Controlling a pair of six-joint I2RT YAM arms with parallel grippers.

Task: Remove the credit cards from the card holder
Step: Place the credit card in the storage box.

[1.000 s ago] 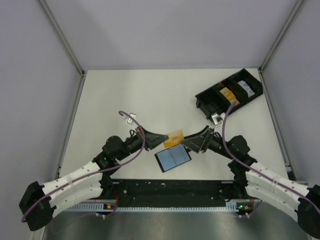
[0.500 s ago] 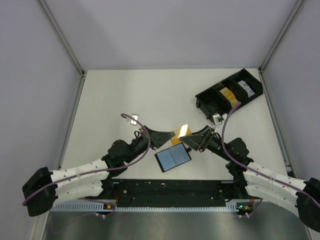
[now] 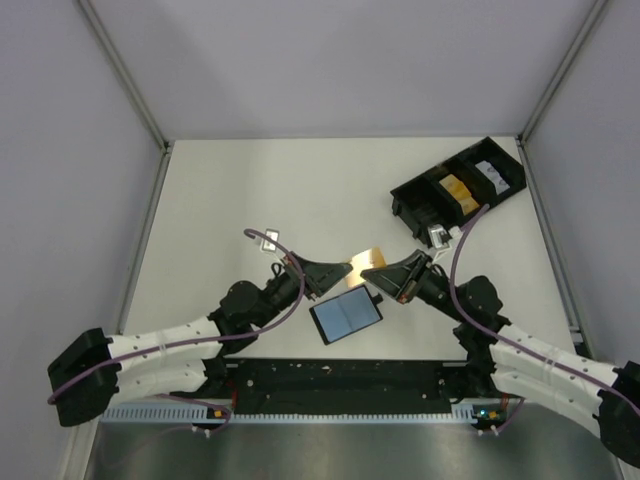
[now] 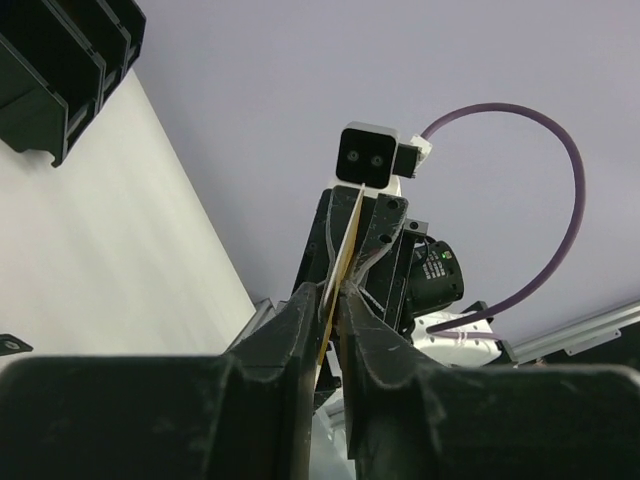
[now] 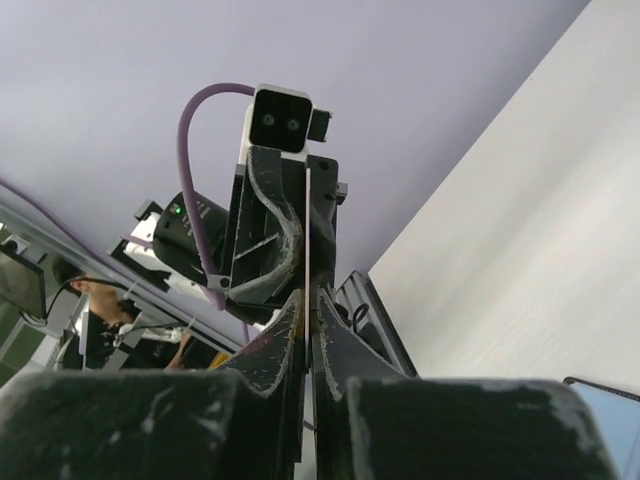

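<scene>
Look first at the middle of the top view. Your two grippers meet there, above the table (image 3: 250, 190), with one orange-yellow credit card (image 3: 362, 259) between them. The left gripper (image 3: 340, 268) reaches the card from 8 o'clock and the right gripper (image 3: 368, 272) from 4 o'clock.

In the right wrist view the right fingers (image 5: 285, 330) are pressed together on the thin edge of the card, so this gripper clamps it.

In the left wrist view the card also passes edge-on between the left fingers (image 4: 300, 320). These jaws are almost together. I cannot tell if they really pinch the card or only stand loosely around it.

The card is lifted off the table and tilted, with its free end up.

The card holder (image 3: 346, 316) lies open and flat on the table at 6 o'clock from the card, close under the fingertips. Its blue-grey inside faces up and the small black tab is at its 2 o'clock corner. Neither gripper touches it.

The long black tray (image 3: 415, 203) sits well apart at 2 o'clock, with an orange-yellow piece (image 3: 453, 187) in one middle compartment.
</scene>
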